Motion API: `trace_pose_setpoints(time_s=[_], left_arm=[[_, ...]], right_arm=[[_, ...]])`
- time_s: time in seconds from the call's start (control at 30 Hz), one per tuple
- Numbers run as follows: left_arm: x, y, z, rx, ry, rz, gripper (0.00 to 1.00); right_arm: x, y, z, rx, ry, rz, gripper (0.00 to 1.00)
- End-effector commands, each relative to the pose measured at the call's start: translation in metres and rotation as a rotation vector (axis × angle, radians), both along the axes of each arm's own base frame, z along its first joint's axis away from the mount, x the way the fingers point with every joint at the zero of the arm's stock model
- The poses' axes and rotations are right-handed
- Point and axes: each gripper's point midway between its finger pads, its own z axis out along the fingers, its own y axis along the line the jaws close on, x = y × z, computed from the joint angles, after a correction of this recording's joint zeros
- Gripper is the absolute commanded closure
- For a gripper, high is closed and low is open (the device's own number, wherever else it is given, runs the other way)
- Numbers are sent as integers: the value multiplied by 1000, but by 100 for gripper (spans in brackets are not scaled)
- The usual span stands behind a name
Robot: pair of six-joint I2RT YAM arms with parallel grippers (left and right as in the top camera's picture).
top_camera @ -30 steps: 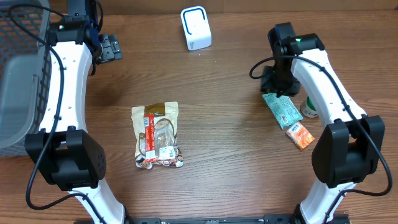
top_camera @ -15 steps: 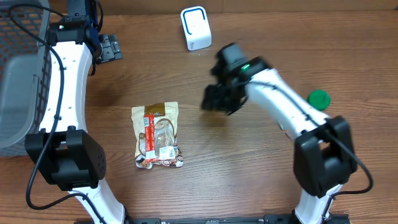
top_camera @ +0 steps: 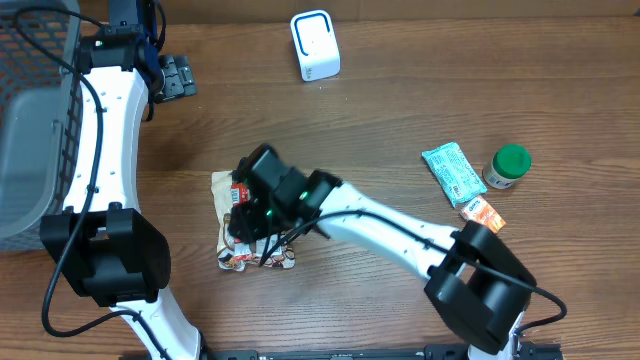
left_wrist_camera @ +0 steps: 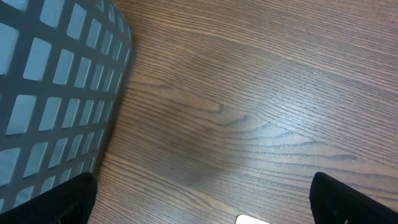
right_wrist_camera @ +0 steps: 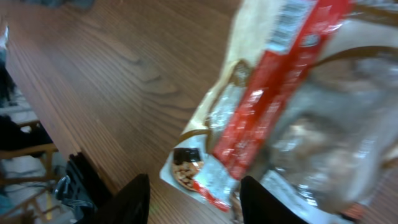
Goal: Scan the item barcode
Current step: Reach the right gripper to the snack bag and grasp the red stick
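The right gripper (top_camera: pixel 250 213) is positioned over the snack bag (top_camera: pixel 262 177), which lies flat on the bench (top_camera: pixel 400 120), left of centre. Its fingers (right_wrist_camera: pixel 134 199) are parted partway above the bag's edge; contact cannot be confirmed. The left gripper (left_wrist_camera: pixel 202 194) is spread wide, empty, beside the basket (left_wrist_camera: pixel 56 93).

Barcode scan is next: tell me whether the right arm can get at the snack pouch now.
Probably yes: the right gripper hangs directly over the snack pouch, jaws apart, with nothing lying on it.
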Motion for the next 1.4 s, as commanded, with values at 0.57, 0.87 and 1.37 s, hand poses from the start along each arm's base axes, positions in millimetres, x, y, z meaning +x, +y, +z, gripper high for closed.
trace_pose_setpoints(time_s=[0.57, 0.87, 1.37], left_arm=[[1, 1, 1, 19, 3, -14, 0], [0, 1, 1, 20, 3, -14, 0], [0, 1, 1, 19, 3, -14, 0]], right_arm=[[-7, 4, -51, -148, -52, -83, 55], [-10, -1, -71, -188, 21, -156, 59], [0, 2, -40, -73, 59, -54, 96]])
